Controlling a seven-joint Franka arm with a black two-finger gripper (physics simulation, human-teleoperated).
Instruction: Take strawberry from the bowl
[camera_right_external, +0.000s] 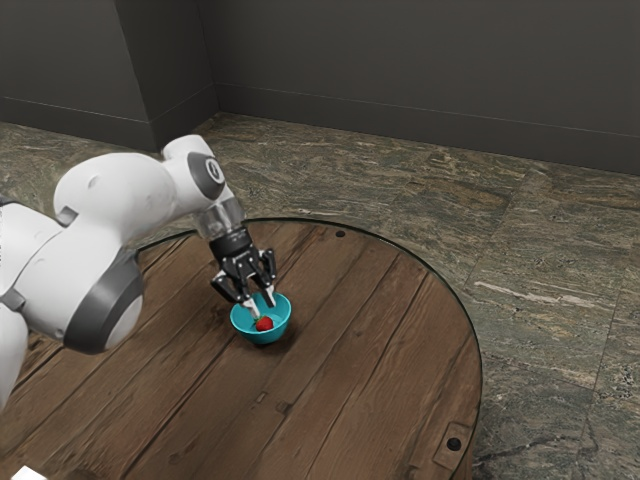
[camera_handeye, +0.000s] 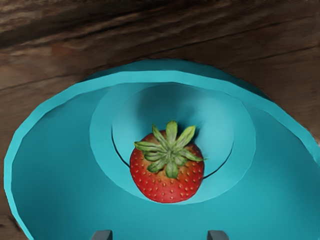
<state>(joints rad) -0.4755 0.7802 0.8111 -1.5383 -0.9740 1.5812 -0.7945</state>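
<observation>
My gripper is open, its fingertips at the turquoise bowl, low over its opening. The red strawberry lies inside, just below the fingertips. In the wrist view the strawberry rests at the bottom of the bowl, its green leaves facing up toward the camera. Both tips of the gripper show there, wide apart, with bowl surface between them; neither touches the berry.
The bowl stands on a round wooden table with a dark rim. A small white object is at the exterior view's lower left corner. Stone floor and a dark wall lie beyond the table.
</observation>
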